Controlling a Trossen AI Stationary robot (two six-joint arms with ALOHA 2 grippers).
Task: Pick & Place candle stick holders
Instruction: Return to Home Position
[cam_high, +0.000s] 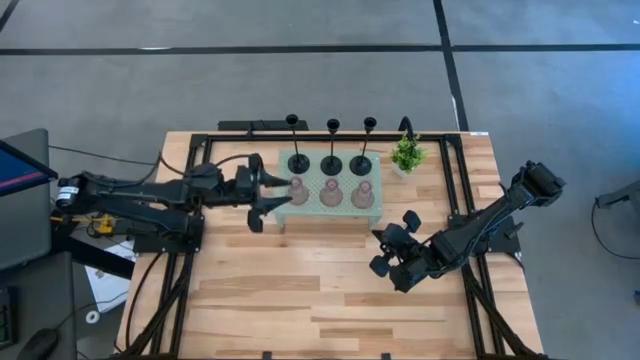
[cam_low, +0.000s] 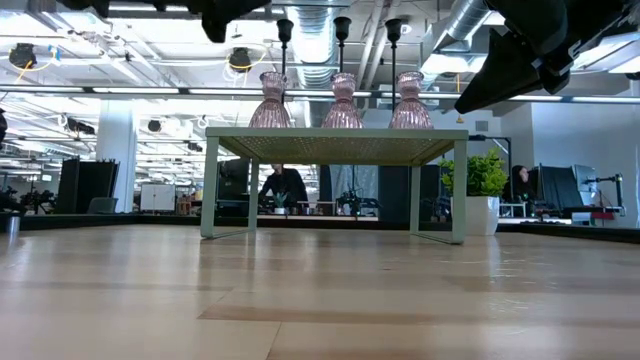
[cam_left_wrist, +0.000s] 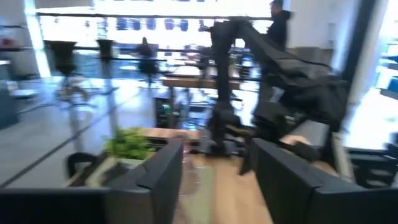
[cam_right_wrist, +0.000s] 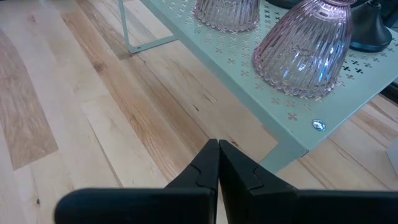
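On the tray (cam_low: 340, 143) three black holders (cam_high: 331, 160) stand behind three glass holders (cam_high: 331, 192), so I judge only homing remains. My left gripper (cam_left_wrist: 216, 149), fingers apart, seems just beside the left glass one and must back off cleanly. My right gripper (cam_right_wrist: 217, 149) is closed above the table (cam_high: 300, 290). No writing is readable.

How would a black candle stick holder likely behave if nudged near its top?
Probably tippy: the middle black candle stick holder has a thin tall stem on a small disc base. It looks rigid, so it should topple, not bend, perhaps onto the neighbouring pink glass holder.
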